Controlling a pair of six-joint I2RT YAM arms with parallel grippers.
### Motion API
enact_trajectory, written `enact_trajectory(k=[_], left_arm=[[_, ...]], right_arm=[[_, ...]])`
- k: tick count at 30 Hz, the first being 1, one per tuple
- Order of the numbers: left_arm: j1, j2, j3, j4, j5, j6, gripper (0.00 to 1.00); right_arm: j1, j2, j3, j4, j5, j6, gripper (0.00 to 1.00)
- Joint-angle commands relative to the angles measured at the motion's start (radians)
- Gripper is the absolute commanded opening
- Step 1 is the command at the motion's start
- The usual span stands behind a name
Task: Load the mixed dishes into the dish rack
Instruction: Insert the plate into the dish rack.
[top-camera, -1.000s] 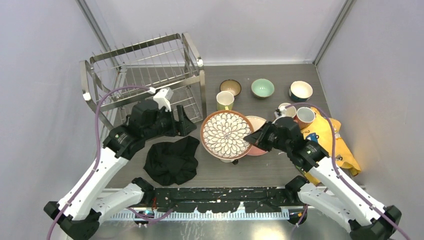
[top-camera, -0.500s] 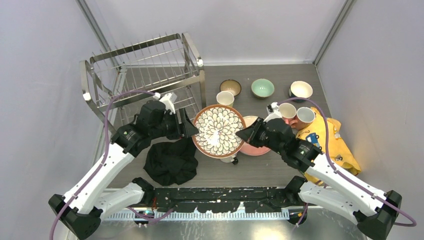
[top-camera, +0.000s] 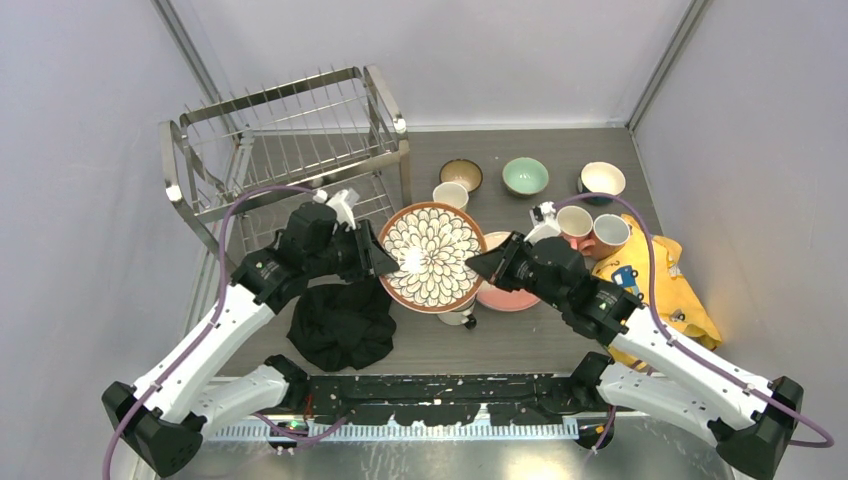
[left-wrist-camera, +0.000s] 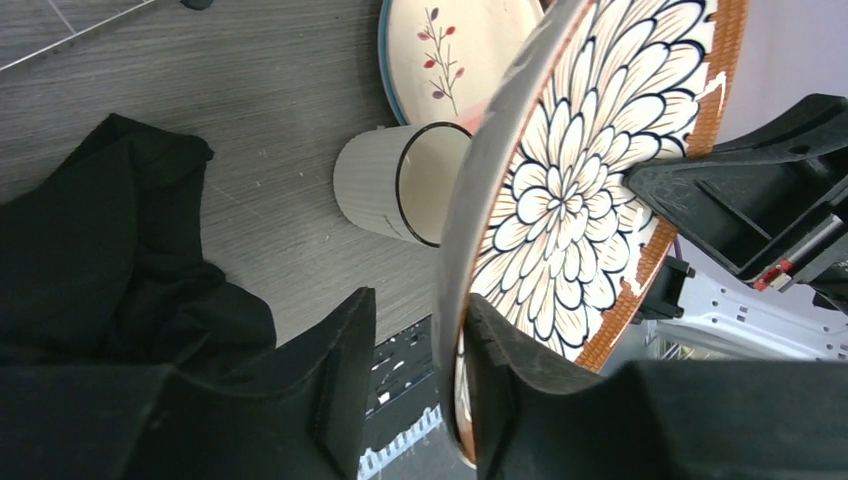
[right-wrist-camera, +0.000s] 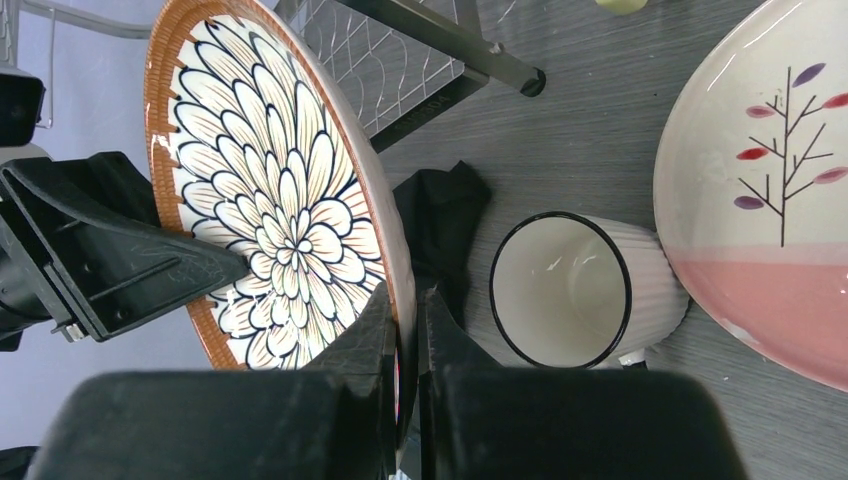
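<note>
Since a second ago the flower-patterned plate (top-camera: 432, 256) has travelled left and back toward the dish rack (top-camera: 290, 140), and the left gripper (left-wrist-camera: 415, 350) has come in to its left rim, its fingers narrowing. That two-tier silver wire rack stands at the back left of the grey table (top-camera: 560, 340), with no dishes visible in it. The plate hangs in the air just beside the rack's front right corner, between the two arms, with its petal pattern turned up toward the overhead camera. The right gripper (right-wrist-camera: 408, 320) has its fingers clenched on the right rim and carries the plate. The left gripper's fingers straddle the opposite rim but stand parted, with a gap on the underside, so they are not gripping yet. Below lie a black cloth (top-camera: 340, 325), a pink plate (right-wrist-camera: 770, 200) with a twig design, and a white mug (right-wrist-camera: 580, 290) standing upright. The held plate looks like glazed ceramic. I judge it stiff, fairly heavy for a one-edge pinch, slick under the pads and breakable if dropped. The raised brown rim seems the only sensible hold, taken deep and from opposite sides.
</note>
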Motion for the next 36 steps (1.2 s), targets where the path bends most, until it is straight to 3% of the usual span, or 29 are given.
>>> enact_trajectory(k=[1,6,10,17,25,29,34,36], left_arm=[[0.002,-0.001,-0.005,0.055,0.011,-0.027,0.36],[0.002,-0.022,-0.041,0.104,-0.046,-0.103,0.27],[0.002,-0.037,-0.088,0.160,-0.071,-0.158,0.02],[0.002,-0.067,-0.095,0.150,-0.130,-0.164,0.00],[0.002,-0.115,-0.082,0.148,-0.135,-0.163,0.00],[0.002,-0.110,-0.045,0.122,-0.092,-0.140,0.00],[0.003,-0.105,0.006,0.083,-0.049,-0.116,0.00],[0.002,-0.111,0.021,0.080,-0.041,-0.108,0.00]], right_arm=[[0.024,-0.017,0.038,0.258,0.008,0.028,0.01],[0.046,-0.001,0.005,0.286,0.030,0.029,0.01],[0.060,0.015,-0.015,0.319,0.039,0.045,0.01],[0.068,0.007,-0.030,0.309,0.048,0.047,0.04],[0.068,-0.043,-0.032,0.221,0.069,0.053,0.42],[0.069,-0.100,-0.032,0.157,0.102,0.053,0.69],[0.068,-0.193,-0.023,0.049,0.154,0.050,0.96],[0.068,-0.232,-0.017,0.005,0.187,0.046,1.00]])
